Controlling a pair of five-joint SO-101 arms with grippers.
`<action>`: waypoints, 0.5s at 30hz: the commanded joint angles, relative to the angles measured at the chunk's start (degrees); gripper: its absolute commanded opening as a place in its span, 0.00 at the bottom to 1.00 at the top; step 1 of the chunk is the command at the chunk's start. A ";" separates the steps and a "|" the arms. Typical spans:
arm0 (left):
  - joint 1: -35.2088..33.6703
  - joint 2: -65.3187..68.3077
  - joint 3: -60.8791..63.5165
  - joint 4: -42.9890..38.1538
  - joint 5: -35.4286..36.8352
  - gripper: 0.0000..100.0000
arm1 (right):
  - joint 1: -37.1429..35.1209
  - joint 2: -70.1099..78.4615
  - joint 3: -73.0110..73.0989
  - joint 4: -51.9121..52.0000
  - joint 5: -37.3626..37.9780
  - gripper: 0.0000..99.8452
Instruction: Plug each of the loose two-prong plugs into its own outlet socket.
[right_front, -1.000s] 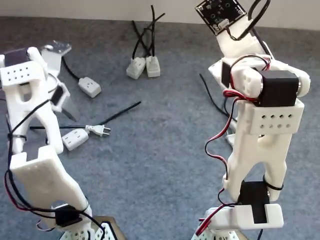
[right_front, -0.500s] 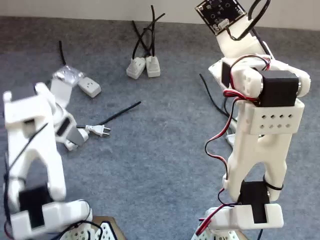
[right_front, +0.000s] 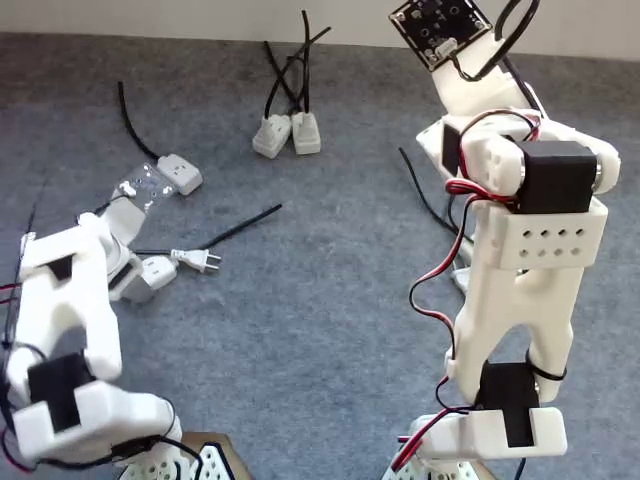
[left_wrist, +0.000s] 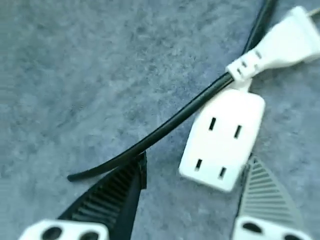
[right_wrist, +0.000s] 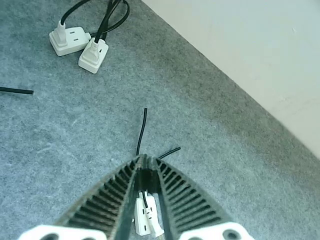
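Near the left arm, on the grey carpet (right_front: 330, 300), we see the left end effector (left_wrist: 197, 162) spread wide astride a socket (left_wrist: 222, 140) (slots facing up), with a loose plug (left_wrist: 280, 45) just beyond it. Farther off, the right end effector (right_wrist: 144, 161) is closed high above a second socket (right_wrist: 144, 217).

Bright, even light covers the grey carpet (left_wrist: 75, 75), with faint soft shadows beside the outlet socket (left_wrist: 222, 140).
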 joint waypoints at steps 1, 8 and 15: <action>-0.57 7.69 -4.09 -2.37 -3.78 0.29 | 0.48 -2.42 -1.19 0.22 0.70 0.01; -0.04 11.38 -6.02 -2.29 -4.13 0.28 | 0.48 -2.42 -1.19 0.22 0.70 0.01; 5.85 6.73 -4.97 1.49 -3.96 0.28 | 0.48 -2.42 -1.19 0.40 0.70 0.01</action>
